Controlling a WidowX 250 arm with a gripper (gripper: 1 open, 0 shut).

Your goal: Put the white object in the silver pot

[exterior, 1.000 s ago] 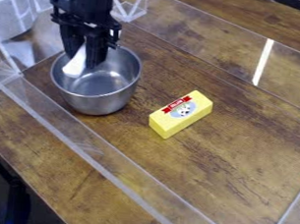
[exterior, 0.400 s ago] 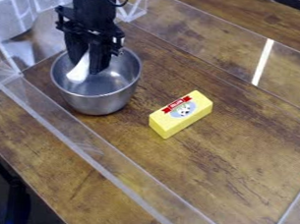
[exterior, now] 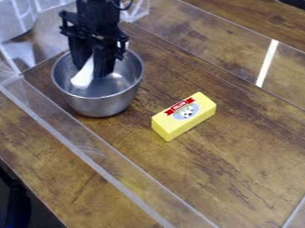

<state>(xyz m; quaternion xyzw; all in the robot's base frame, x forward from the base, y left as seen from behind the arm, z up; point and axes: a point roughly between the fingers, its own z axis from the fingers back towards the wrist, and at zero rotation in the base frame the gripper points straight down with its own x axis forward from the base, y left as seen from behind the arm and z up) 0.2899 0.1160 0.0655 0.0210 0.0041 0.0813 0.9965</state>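
The silver pot [exterior: 98, 99] stands at the left of the wooden table, round and shiny. My black gripper [exterior: 89, 68] hangs straight down into its mouth. Its two fingers are shut on the white object [exterior: 84, 73], which sticks out below them with its rounded end low inside the pot. I cannot tell whether that end touches the pot's bottom.
A yellow block [exterior: 183, 116] with a round light blue label lies to the right of the pot. A clear plastic wall [exterior: 98, 156] runs along the table's front and left. A grey-and-white cloth hangs at the back left.
The gripper with the white object has come a little lower into the pot and shifted slightly right. The pot and yellow block have not moved.
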